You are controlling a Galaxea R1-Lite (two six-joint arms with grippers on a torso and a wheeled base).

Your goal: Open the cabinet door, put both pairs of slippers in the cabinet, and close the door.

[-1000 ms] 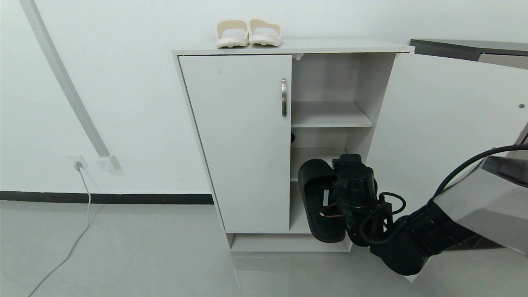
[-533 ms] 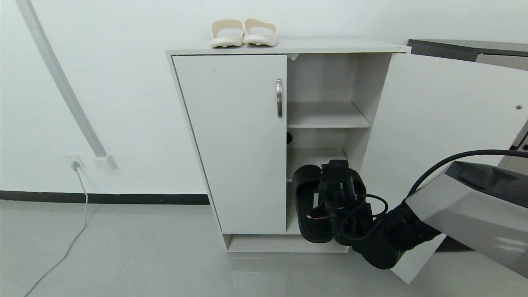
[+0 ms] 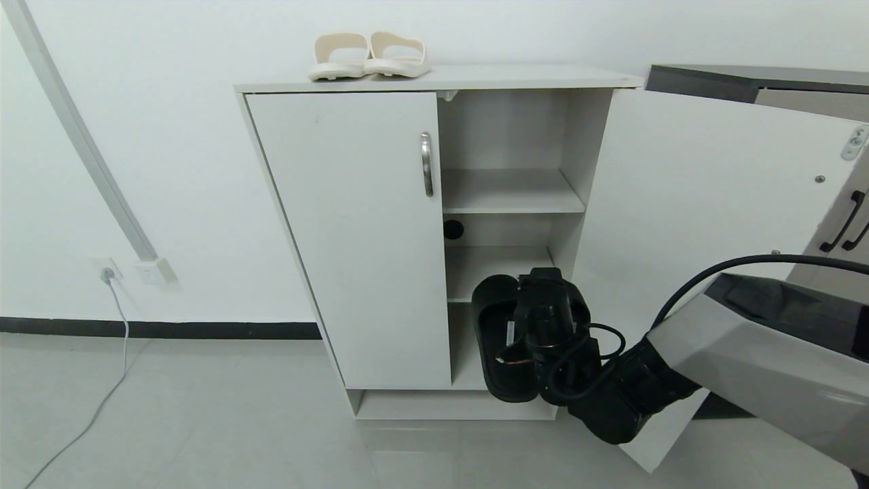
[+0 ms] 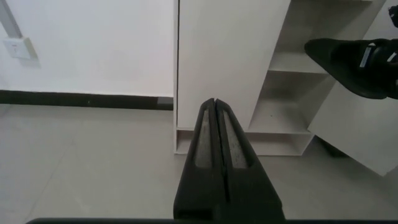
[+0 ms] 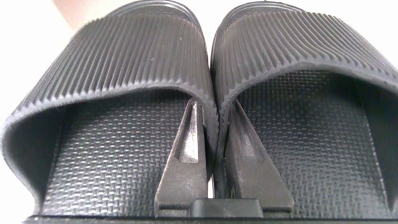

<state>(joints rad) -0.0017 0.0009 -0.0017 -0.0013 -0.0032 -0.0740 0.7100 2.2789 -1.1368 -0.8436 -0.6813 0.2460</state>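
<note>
Black slippers (image 3: pixel 499 339) hang as a pair in the right gripper (image 5: pixel 214 143), upright w/ toes up, just in front of the lower part of the cabinet (image 3: pixel 434 78), right half, below the middle shelf (image 3: pixel 495 272). Not yet set down inside.

Right wrist view gives what the head view can't: the 2 fingers sit one inside each ribbed strap, clamped on the adjoining strap walls, so the pair is pinched together. Head view has the wrist covering that grip, but it gives the setting: right door (image 3: pixel 679 204) swung wide open, left door (image 3: pixel 353 238) shut w/ its metal handle (image 3: pixel 426 164), upper shelf (image 3: pixel 509 193) bare, beige slippers (image 3: pixel 370 56) side by side on the cabinet top, near its left end.

Left wrist view shows the left gripper (image 4: pixel 214 109) closed, fingers pressed flat together w/ nothing btwn, over the grey floor (image 4: pixel 93 162) and well apart from the cabinet. It also catches the black pair from the side, level w/ the open compartment.

Vs 1 s ago: whole head picture has slid, cabinet now sits further left in it, so the camera moved, not the furniture. Black pair stays approx. where it was relative to the compartment. Grip unchanged, beige pair unmoved on top
</note>
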